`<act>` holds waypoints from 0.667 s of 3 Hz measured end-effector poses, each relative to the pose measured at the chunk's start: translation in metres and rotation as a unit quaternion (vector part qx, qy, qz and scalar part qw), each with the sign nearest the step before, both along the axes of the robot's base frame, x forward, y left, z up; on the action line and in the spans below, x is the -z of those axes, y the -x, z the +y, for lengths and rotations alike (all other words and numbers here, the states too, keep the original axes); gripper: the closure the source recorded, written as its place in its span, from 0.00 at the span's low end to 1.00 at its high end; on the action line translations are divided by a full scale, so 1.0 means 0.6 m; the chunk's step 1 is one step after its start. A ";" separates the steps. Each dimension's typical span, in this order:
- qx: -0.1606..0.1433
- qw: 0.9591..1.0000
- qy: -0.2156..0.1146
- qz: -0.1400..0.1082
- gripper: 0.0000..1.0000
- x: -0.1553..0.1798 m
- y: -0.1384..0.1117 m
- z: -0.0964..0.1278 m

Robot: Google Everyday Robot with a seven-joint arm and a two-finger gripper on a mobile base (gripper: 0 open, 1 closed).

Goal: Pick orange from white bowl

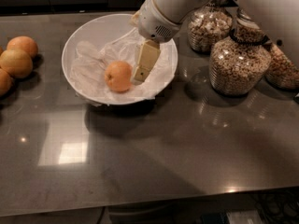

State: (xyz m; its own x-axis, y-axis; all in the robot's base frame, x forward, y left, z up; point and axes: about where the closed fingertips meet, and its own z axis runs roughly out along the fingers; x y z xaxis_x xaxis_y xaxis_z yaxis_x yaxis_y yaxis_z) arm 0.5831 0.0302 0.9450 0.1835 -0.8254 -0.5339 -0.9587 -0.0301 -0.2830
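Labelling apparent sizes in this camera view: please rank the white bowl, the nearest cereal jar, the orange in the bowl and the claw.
1. white bowl
2. cereal jar
3. orange and claw: about alike, so unranked. The claw hangs inside the bowl, close beside the orange, and is only partly visible.

end effector (139, 74) inside white bowl (100, 29), jars (238, 66) near its rim

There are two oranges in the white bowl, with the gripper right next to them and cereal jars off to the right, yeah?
Not quite. The camera view shows only one orange in the bowl; the other oranges lie on the counter to its left. The gripper is right beside that orange, and the jars stand to the right.
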 end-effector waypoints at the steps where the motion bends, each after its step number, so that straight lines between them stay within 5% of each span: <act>1: -0.008 1.000 0.008 0.009 0.11 0.020 -0.007 0.016; 2: -0.009 1.000 0.009 0.011 0.10 0.023 -0.009 0.018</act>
State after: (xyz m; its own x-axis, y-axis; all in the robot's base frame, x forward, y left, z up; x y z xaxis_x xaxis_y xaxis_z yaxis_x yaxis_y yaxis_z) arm 0.5883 0.0412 0.9309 0.1875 -0.8319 -0.5223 -0.9637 -0.0529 -0.2617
